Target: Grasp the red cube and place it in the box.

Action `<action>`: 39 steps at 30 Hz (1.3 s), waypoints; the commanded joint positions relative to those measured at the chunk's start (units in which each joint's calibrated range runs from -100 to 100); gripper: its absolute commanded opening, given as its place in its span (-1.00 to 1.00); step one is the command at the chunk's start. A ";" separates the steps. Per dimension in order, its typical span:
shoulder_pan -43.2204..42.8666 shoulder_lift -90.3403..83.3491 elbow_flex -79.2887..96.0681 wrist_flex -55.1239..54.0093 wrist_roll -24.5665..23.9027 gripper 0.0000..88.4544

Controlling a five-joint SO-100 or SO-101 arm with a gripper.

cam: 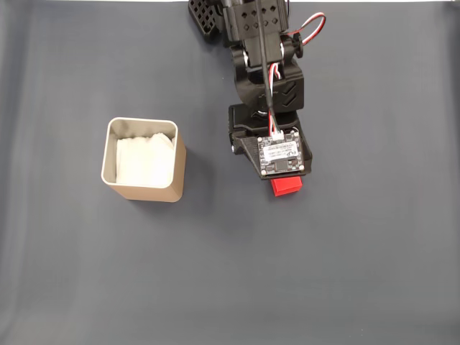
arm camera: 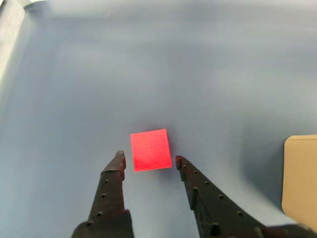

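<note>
Wrist view shows my gripper (arm camera: 148, 159) with its two black fingers (arm camera: 111, 183) spread apart, and the red cube (arm camera: 150, 149) lies on the dark blue mat (arm camera: 148, 74) just ahead of the tips, its near corners beside them; I cannot tell whether either tip touches it. At that view's right edge sits a tan corner of the box (arm camera: 301, 178), well apart from the cube. Seen from the fixed view, the cube (cam: 287, 186) peeks out under my wrist camera board (cam: 280, 154), and the box (cam: 144, 159) stands upright to the left with its white lining showing.
</note>
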 commanded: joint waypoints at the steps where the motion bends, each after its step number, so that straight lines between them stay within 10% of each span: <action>1: 0.22 -0.74 -0.04 -1.52 0.63 -0.36; 39: -0.63 1.16 5.62 -11.45 4.74 -0.45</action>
